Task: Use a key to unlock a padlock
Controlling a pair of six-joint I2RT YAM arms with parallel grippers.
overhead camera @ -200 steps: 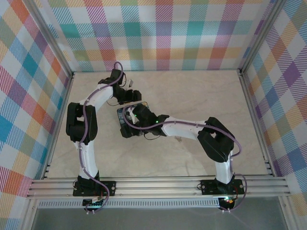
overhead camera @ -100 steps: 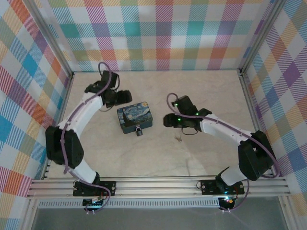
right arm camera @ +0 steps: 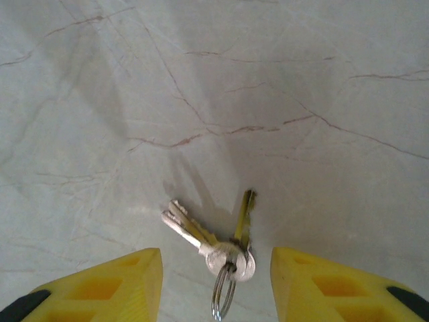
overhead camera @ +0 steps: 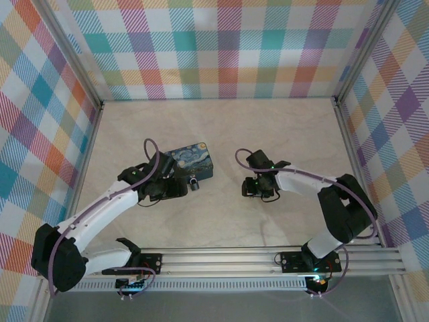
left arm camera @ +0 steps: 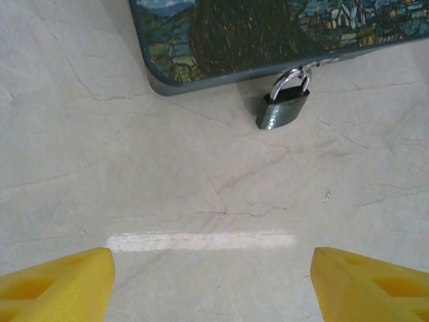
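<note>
Small dark padlock (left arm camera: pixel 283 111) hangs from the starry blue box (left arm camera: pixel 234 40) on the bench (left arm camera: pixel 134 181), ahead of your left jaws, which stand apart. Your right jaws, also apart, straddle the keys (right arm camera: pixel 201 240) lying flat. They look thin, light and slippery; pinch one by its head.

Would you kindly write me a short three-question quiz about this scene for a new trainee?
1. True or false: the padlock is attached to the starry-night box.
2. Which gripper has the keys lying between its fingers? A) left gripper B) right gripper
3. How many grippers are gripping something?
Key: 1 true; 2 B; 3 zero.
</note>
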